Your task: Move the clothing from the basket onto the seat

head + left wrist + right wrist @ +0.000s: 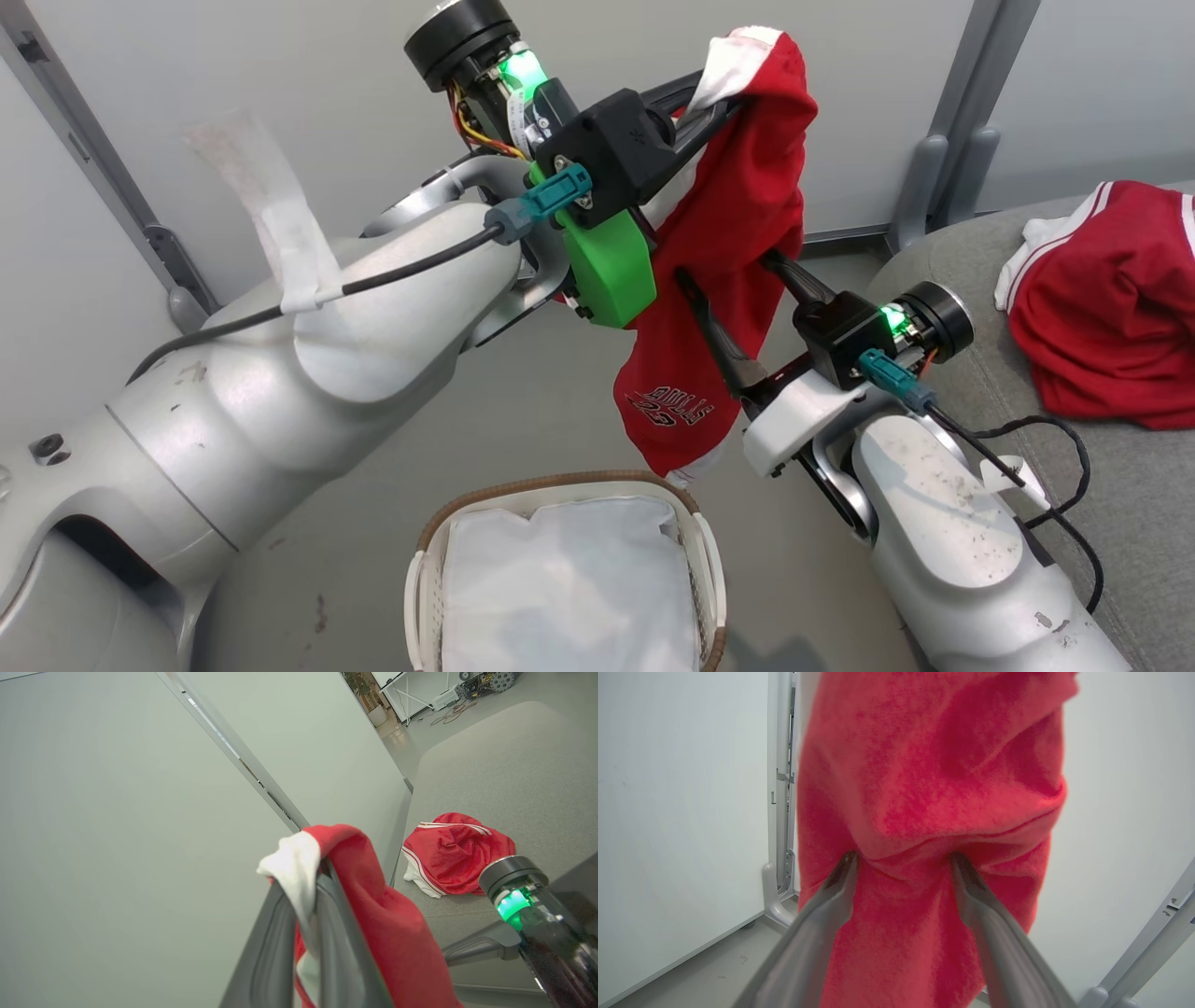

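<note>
A red garment (pixel 738 243) with white trim hangs in the air above the basket (pixel 551 485), with my left gripper (pixel 719 98) shut on its top edge. In the left wrist view the fingers (pixel 336 914) pinch the white and red cloth (pixel 373 905). My right gripper (pixel 726 265) stands open, its two fingertips pressed into the hanging cloth (pixel 924 788) lower down without closing on it. A second red garment (pixel 1111 299) lies crumpled on the grey seat (pixel 1148 504) at the right. The basket holds a white liner (pixel 569 579).
Pale wall panels with grey metal posts (pixel 943 140) stand behind the garment. Smooth grey floor (pixel 392 448) surrounds the basket. A black cable (pixel 1064 467) trails from my right forearm over the seat's edge. In the left wrist view, the seat (pixel 514 765) stretches far to the right.
</note>
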